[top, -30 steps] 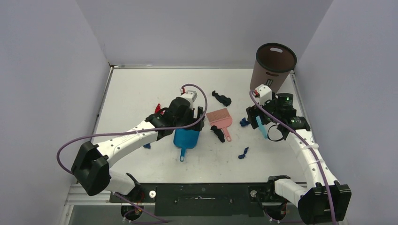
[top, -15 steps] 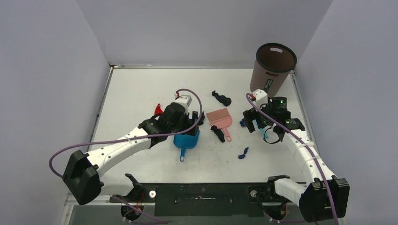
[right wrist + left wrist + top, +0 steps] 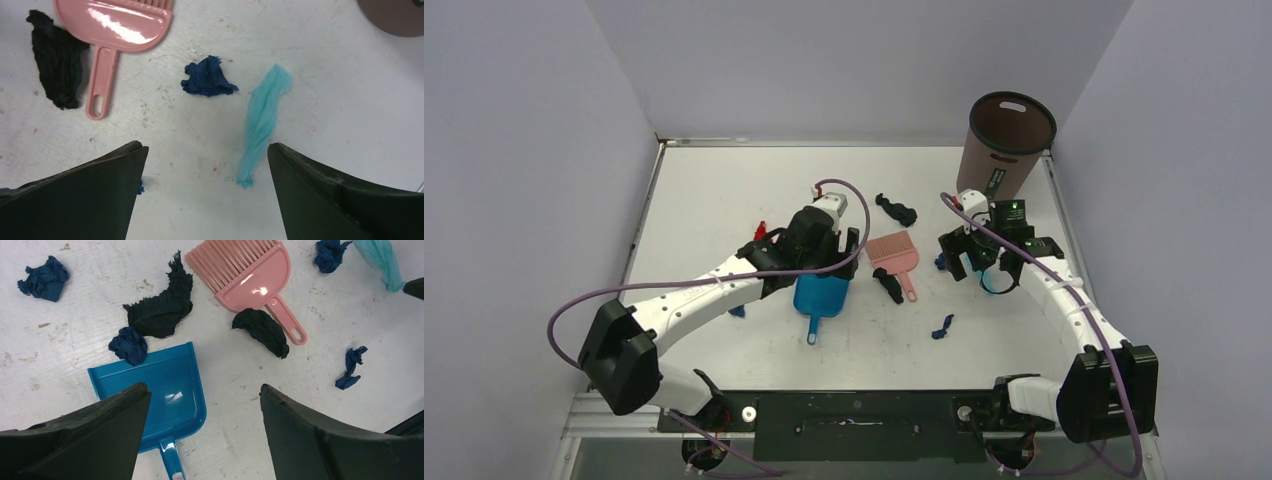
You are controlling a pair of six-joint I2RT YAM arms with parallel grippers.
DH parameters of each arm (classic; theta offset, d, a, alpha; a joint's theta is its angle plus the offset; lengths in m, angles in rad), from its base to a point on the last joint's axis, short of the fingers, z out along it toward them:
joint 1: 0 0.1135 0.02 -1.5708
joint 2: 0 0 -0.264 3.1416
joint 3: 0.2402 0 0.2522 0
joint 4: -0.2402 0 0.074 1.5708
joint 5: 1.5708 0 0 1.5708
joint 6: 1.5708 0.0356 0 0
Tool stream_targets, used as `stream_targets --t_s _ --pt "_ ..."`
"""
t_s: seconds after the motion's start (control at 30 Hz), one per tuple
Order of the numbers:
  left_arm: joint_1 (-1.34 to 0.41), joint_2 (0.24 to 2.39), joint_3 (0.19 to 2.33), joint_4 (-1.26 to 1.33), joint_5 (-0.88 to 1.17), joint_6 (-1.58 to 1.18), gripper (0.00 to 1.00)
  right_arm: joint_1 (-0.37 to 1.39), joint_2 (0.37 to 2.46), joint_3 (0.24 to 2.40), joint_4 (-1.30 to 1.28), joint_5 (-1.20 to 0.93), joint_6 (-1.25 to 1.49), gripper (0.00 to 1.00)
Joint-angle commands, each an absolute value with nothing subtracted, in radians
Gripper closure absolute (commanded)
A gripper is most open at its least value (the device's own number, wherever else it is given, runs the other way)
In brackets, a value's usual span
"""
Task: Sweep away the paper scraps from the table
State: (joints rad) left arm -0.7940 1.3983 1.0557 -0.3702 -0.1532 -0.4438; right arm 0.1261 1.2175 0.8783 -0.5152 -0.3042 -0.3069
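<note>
The left arm's fingers (image 3: 75,440) are spread wide and grasp nothing. They hover over the blue dustpan (image 3: 160,385), which lies just beside the pink brush (image 3: 250,272) on the white bench (image 3: 310,410). The paper scraps (image 3: 351,367) lie loose around that brush. A black scrap (image 3: 261,331) is just beside its handle, and a dark-blue wad (image 3: 129,344) rests against the dustpan's lip. The right arm's fingers (image 3: 345,200) are likewise released and empty. On the bench under their gap, on the brush's side away from the dustpan, lie a dark-blue scrap (image 3: 207,77) and a light-blue strip (image 3: 262,122), untouched.
</note>
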Motion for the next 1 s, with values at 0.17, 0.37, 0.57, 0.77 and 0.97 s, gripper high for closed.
stream_targets --t_s 0.17,0.37,0.57,0.77,0.97 --pt "-0.802 1.518 1.212 -0.326 -0.112 -0.508 0.24 0.288 1.324 0.940 -0.547 -0.385 -0.372 0.09" --pt "-0.789 1.515 1.223 -0.425 -0.249 -0.612 0.22 0.404 1.481 0.987 -0.503 -0.327 -0.360 0.21" --pt "-0.691 1.397 1.052 -0.425 -0.194 -0.704 0.21 0.451 1.572 1.025 -0.480 -0.325 -0.331 0.29" --pt "-0.621 1.294 0.975 -0.444 -0.227 -0.703 0.20 0.471 1.641 1.045 -0.479 -0.301 -0.321 0.36" --pt "-0.587 1.264 0.989 -0.457 -0.253 -0.690 0.19 0.474 1.682 1.063 -0.483 -0.301 -0.303 0.42"
